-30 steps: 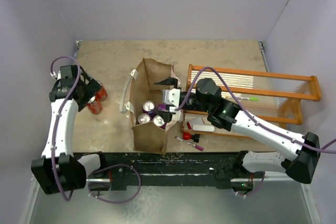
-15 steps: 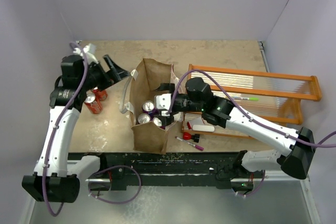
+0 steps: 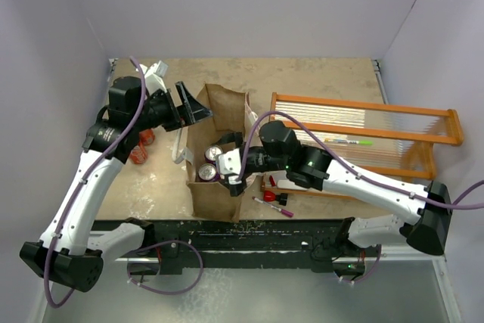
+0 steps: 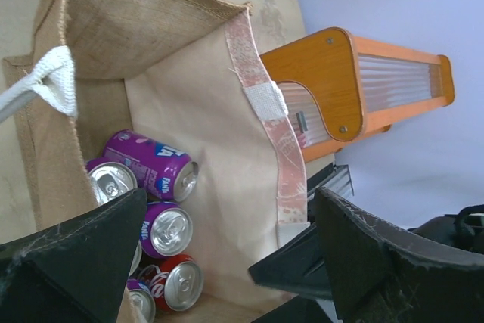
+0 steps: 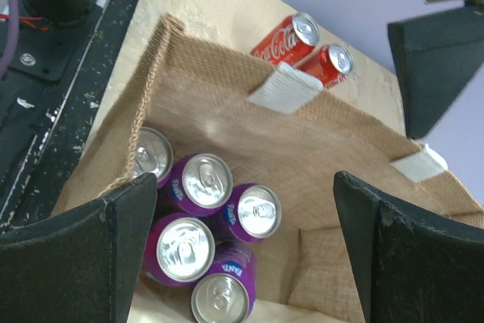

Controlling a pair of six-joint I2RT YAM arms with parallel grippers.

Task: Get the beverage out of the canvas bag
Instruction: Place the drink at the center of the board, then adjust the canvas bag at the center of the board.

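Note:
The tan canvas bag (image 3: 215, 200) stands open mid-table with its white handles (image 3: 180, 141) hanging on the left. Inside are several purple Fanta cans (image 5: 203, 181) and one red Coca-Cola can (image 4: 172, 281). My left gripper (image 3: 195, 111) is open and empty above the bag's far-left rim; in its wrist view (image 4: 227, 262) it looks down into the bag (image 4: 197, 134). My right gripper (image 3: 221, 163) is open and empty over the bag's mouth; in its wrist view (image 5: 246, 247) the fingers straddle the purple cans from above without touching them.
Two red Coca-Cola cans (image 5: 291, 35) lie on the table left of the bag, partly behind my left arm (image 3: 140, 153). An orange wooden-framed rack (image 3: 363, 134) stands right of the bag. A pink marker (image 3: 274, 207) and a white object (image 3: 291, 183) lie by my right arm.
My left gripper swung from the red cans at the left to above the bag's far-left rim. My right gripper moved left and down over the bag's mouth.

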